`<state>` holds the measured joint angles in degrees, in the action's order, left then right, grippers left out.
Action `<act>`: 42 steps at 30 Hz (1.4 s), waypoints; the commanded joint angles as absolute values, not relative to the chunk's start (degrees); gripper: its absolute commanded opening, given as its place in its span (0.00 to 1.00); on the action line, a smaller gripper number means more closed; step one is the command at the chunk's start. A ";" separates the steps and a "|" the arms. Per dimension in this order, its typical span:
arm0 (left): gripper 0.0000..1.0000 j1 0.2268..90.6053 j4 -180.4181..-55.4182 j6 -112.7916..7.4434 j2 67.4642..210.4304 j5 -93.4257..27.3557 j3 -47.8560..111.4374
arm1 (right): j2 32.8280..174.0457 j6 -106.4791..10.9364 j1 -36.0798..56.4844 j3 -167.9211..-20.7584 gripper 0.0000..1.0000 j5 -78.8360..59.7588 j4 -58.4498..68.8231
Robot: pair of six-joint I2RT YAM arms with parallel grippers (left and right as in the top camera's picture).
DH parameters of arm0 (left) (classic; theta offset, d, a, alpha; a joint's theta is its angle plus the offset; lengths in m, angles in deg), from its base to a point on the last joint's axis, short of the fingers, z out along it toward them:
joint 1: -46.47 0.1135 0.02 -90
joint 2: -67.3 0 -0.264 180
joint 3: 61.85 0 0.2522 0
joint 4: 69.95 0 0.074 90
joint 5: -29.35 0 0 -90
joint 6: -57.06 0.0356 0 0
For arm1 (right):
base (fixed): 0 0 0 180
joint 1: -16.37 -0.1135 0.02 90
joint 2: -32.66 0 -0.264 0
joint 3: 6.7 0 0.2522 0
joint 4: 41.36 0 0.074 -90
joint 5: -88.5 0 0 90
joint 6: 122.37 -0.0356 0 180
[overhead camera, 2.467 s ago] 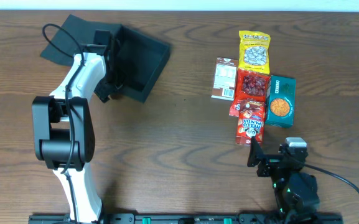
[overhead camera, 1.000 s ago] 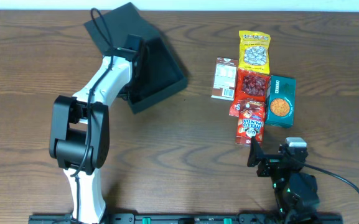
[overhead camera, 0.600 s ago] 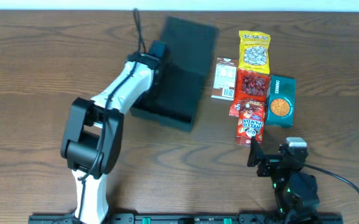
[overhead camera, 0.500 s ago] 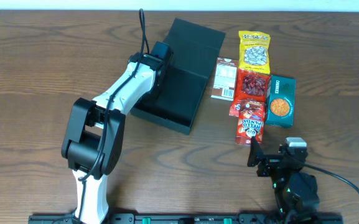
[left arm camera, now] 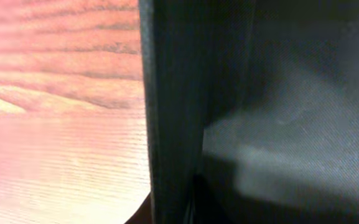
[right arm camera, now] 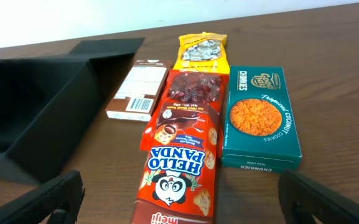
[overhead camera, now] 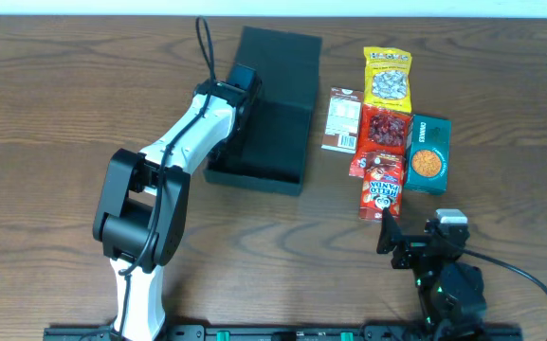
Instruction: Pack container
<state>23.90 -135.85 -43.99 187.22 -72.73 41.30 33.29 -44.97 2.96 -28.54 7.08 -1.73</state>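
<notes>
The container [overhead camera: 275, 128] is a matte black box lying open on the table, its flap lid [overhead camera: 281, 55] folded back toward the far edge. My left gripper [overhead camera: 246, 85] is shut on the container's left wall, which fills the left wrist view as a dark upright edge [left arm camera: 173, 112]. Just right of the container lie snacks: a brown-and-white packet [overhead camera: 341, 120], a yellow packet [overhead camera: 388, 76], a red packet [overhead camera: 385, 128], a teal cookie box [overhead camera: 428, 153] and a Hello Panda pack [overhead camera: 381, 185]. My right gripper [overhead camera: 413, 237] stands open just short of the Hello Panda pack [right arm camera: 182, 168], holding nothing.
The table's far edge runs just behind the lid and the yellow packet. Bare wood [overhead camera: 282, 256] stretches across the front of the table between the two arm bases. In the right wrist view the container [right arm camera: 36, 112] sits to the left of the snacks.
My left gripper has carried the container from the far left to the right and turned it, so it now sits beside the snacks. The right arm and the snacks have not moved.
</notes>
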 commanded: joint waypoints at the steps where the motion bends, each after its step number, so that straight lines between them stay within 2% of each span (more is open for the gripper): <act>1: 0.12 24.31 -135.96 -53.62 188.38 -70.15 41.71 | 32.96 -45.61 3.00 -27.91 0.99 7.06 -1.47; 15: 0.12 24.42 -134.45 -57.71 188.38 -67.61 41.71 | 32.96 -45.61 3.00 -27.91 0.99 7.06 -1.49; 19: 0.15 24.51 -134.41 -57.62 188.38 -67.79 41.71 | 32.96 -45.61 3.00 -27.91 0.99 7.06 -1.47; 42: 0.13 26.21 -136.97 -59.50 188.38 -71.18 41.69 | 32.96 -45.61 3.00 -27.91 0.99 7.06 -1.47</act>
